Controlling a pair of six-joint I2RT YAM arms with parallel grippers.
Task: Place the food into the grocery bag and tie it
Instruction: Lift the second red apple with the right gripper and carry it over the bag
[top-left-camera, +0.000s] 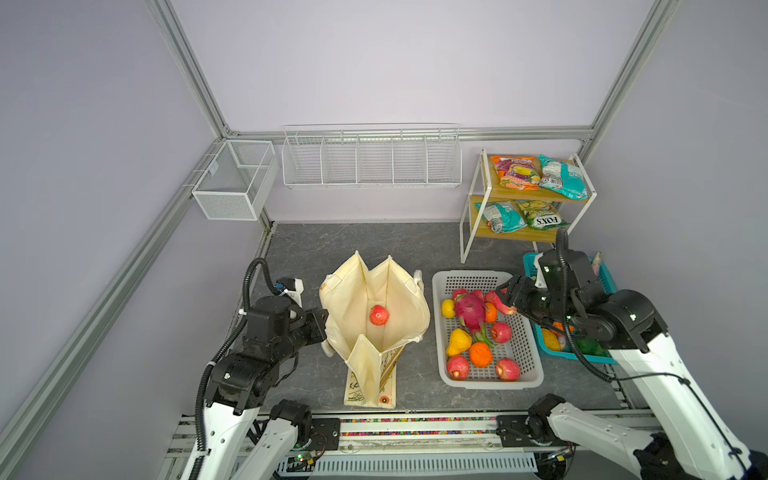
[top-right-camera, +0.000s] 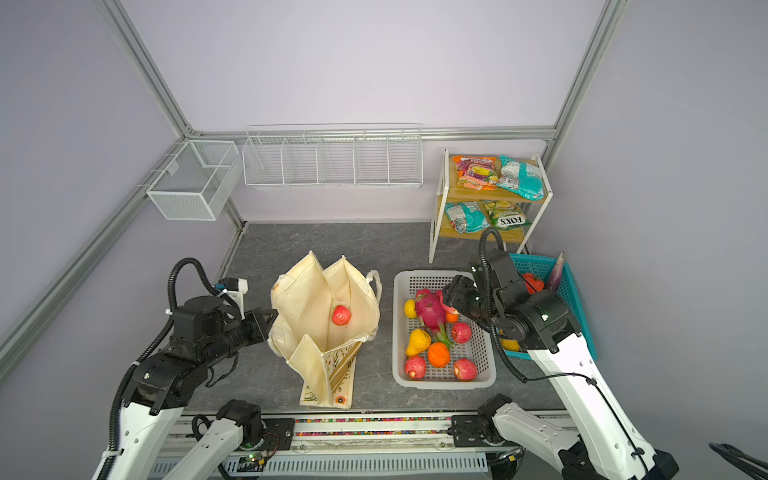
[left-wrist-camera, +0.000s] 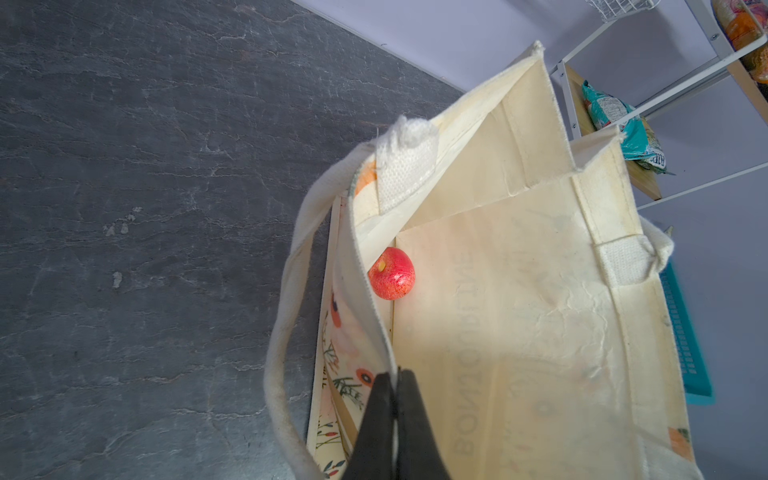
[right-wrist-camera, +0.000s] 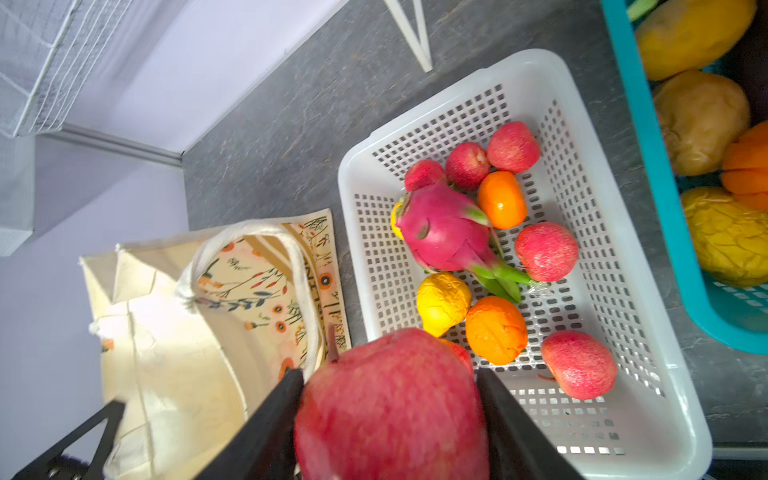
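I am pinching the rim of the grocery bag with my left gripper, jaws pressed flat together, forearm reaching in level from the bag's left side. Off to the bag's right, I am holding a red apple clamped between my right gripper's spread jaws, wrist pointing toward the bag.

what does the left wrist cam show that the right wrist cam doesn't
Left wrist only: a lone apple inside the grocery bag, and a teal snack packet beyond it.
Right wrist only: the right claw gripping a red apple, and the white basket holding the dragon fruit.
Both: the left claw, the bag and the grey tabletop.
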